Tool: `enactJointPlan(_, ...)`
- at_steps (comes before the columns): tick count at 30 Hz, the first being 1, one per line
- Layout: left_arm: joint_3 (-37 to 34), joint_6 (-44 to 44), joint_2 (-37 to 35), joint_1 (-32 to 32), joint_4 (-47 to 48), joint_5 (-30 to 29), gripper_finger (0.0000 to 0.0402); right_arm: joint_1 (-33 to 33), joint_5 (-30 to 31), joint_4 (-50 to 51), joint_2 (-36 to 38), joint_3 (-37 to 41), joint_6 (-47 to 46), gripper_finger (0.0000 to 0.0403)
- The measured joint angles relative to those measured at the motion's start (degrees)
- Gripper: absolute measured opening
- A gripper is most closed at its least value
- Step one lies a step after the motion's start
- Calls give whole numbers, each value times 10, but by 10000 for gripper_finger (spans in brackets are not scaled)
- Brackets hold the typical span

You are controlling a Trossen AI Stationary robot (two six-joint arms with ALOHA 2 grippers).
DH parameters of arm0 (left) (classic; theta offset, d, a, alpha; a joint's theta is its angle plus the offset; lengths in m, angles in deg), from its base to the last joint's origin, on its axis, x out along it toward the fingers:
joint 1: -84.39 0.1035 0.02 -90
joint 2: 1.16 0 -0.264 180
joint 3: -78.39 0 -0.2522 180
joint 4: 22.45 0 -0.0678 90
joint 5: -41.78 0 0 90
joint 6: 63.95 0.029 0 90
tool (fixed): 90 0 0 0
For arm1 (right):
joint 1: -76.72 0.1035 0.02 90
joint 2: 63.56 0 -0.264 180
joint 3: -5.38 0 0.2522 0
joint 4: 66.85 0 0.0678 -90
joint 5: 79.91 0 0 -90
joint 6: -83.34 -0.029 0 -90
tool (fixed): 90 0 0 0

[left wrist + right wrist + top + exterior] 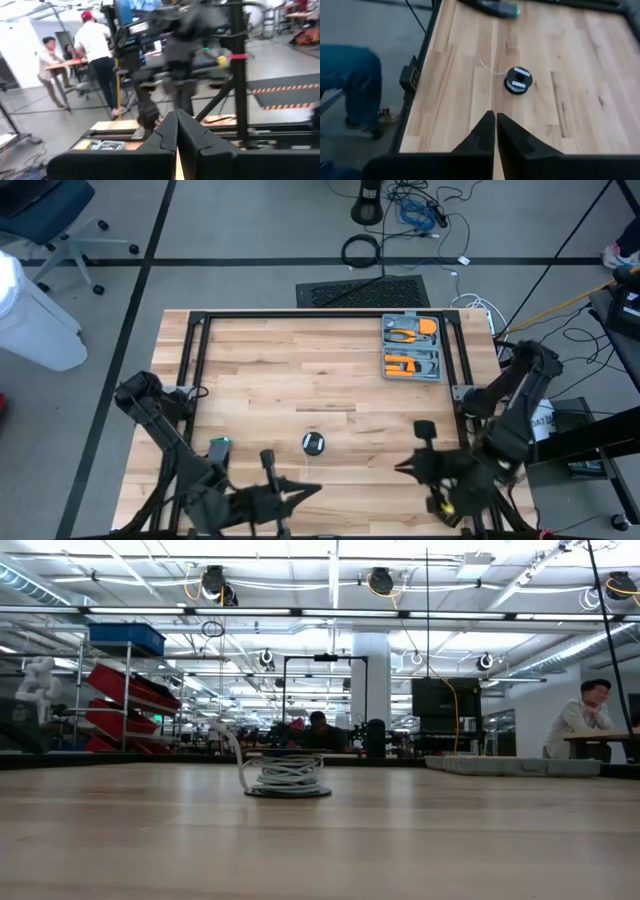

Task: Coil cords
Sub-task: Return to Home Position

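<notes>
One small wound bundle of white cord (313,443) lies on the wooden table (300,370), in the middle of the side where the two arms stand, between them and touching neither. The low view shows it flat on the wood, its white turns stacked on a dark round base, with a loose end (232,745) looping up on one side. From the right wrist the same bundle shows a dark centre, and a short white tail runs out from it across the boards. The left gripper (176,114) is raised high by the table's near edge, left of the bundle and well apart from it; its two dark fingers are pressed together with nothing between them. The right gripper (495,115) is raised over the table on the other side, pointing toward the bundle from a distance, its fingers likewise pressed together and empty. A grey tool tray (412,348) with orange-handled tools sits at the far right of the table, well apart from the cord. Beyond the table, a seated person (590,710) shows at a desk, and a leg in blue trousers (350,75) stands just beside the table's edge.
</notes>
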Motion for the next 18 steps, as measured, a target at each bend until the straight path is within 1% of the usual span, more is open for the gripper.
enactJointPlan(4, 0, -16, 0, 22, 37, 0, 3, 61, 73, 10, -11, 0, -49, 1)
enactJointPlan(7, 0, -32, 0, 41, 65, 1, 4, 95, 108, 28, -21, 0, -82, 1)
enactJointPlan(10, -10, -73, -1, 69, 91, 12, 4, 120, 137, 55, -33, 0, -114, 1)
enactJointPlan(12, -24, -95, -1, 86, 100, 43, 4, 133, 149, 69, -37, 0, -132, 1)
enactJointPlan(14, -43, -118, -1, 98, 101, 71, 4, 139, 148, 83, -37, 0, -145, 0)
enactJointPlan(18, -83, -137, -3, 105, 105, 69, 4, 149, 148, 112, -37, 0, -172, 0)
